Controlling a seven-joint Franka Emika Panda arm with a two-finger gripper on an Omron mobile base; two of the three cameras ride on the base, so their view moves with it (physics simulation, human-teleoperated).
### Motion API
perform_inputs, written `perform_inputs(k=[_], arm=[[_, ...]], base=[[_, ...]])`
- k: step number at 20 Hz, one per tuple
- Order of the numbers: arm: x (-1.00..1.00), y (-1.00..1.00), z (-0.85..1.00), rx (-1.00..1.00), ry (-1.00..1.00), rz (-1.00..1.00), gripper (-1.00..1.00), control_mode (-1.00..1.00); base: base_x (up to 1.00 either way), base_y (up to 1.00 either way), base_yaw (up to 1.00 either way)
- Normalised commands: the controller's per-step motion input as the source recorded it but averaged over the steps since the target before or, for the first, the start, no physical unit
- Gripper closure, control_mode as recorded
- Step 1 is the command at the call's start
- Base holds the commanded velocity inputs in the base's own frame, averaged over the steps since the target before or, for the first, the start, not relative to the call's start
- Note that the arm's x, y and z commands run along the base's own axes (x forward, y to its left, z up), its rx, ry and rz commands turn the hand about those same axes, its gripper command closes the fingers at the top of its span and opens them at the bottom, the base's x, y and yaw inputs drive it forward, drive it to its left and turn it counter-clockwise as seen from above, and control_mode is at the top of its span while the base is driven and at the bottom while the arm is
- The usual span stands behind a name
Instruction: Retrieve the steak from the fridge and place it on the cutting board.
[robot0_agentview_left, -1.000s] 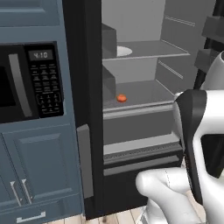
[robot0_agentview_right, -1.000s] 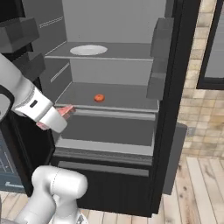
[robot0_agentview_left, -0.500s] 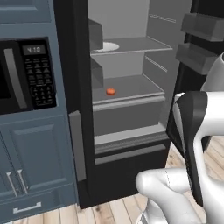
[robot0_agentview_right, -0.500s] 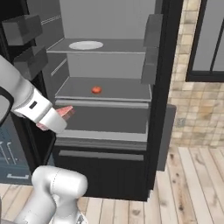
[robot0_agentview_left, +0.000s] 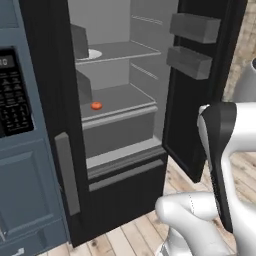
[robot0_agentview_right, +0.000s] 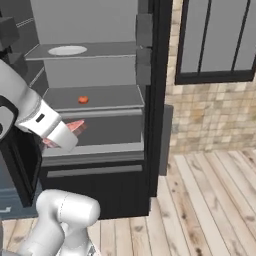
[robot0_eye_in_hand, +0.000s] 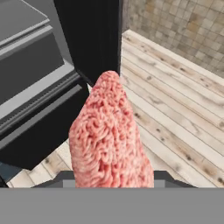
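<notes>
One steak (robot0_eye_in_hand: 109, 140) (pincer-held) now outside fridge (robot0_agentview_right: 150, 75).

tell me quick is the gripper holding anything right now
Gripper: shut on the steak, out in front of the open fridge.

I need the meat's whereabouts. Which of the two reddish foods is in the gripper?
The pink steak, gripped outside the fridge; the round orange-red item sits on a shelf.

White arm bent low, gripper (robot0_agentview_right: 67, 131) clamped on the steak (robot0_eye_in_hand: 109, 140).
</notes>
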Motion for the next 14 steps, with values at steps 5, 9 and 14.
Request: perform_inputs(k=[5, 9, 14], arm=[[0.0, 0.0, 0.0, 0.0, 0.0, 0.0, 1.0, 1.0], [0.0, 0.0, 0.0, 0.0, 0.0, 0.0, 1.0, 1.0], [0.0, 0.0, 0.0, 0.0, 0.0, 0.0, 1.0, 1.0]], base=[[-0.64, 0.0, -0.43], [-0.51, 0.0, -0.47], [-0.11, -0.02, -0.61]])
